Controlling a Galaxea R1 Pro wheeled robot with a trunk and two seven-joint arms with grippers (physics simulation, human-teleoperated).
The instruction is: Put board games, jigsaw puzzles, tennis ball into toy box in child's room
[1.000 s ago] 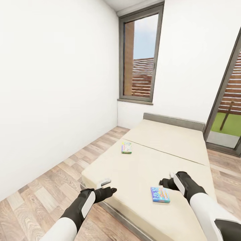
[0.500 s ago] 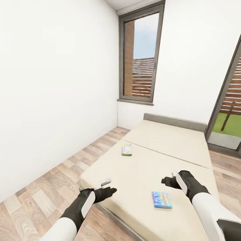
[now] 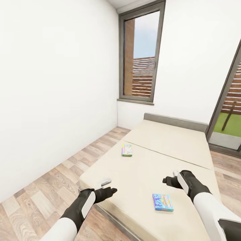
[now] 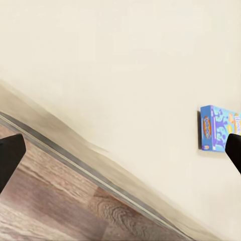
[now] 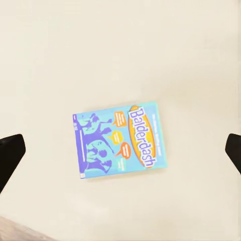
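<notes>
Two board games lie flat on the beige bed point(image 3: 167, 147). The blue Balderdash box point(image 3: 163, 202) point(image 5: 120, 140) point(image 4: 216, 128) is near the bed's foot. A green box point(image 3: 126, 150) sits farther up, by the left edge. My right gripper point(image 3: 166, 181) point(image 5: 120, 153) hovers open above the bed, just beyond the blue box, with the box between its fingertips in the right wrist view. Open as well, my left gripper point(image 3: 112, 190) point(image 4: 120, 155) hangs over the bed's front left corner, holding nothing. The table, toy box, jigsaw puzzles and tennis ball are out of view.
A white wall runs along the left, with a strip of wood-plank floor point(image 3: 60, 180) between it and the bed. A tall dark-framed window point(image 3: 140, 57) stands behind the grey headboard point(image 3: 174, 121). A glass door point(image 3: 227, 117) is at the right.
The whole view has shifted a little, as the camera moved closer to the bed; the blue box sits lower in the picture. Both arms hold nearly the same pose.
</notes>
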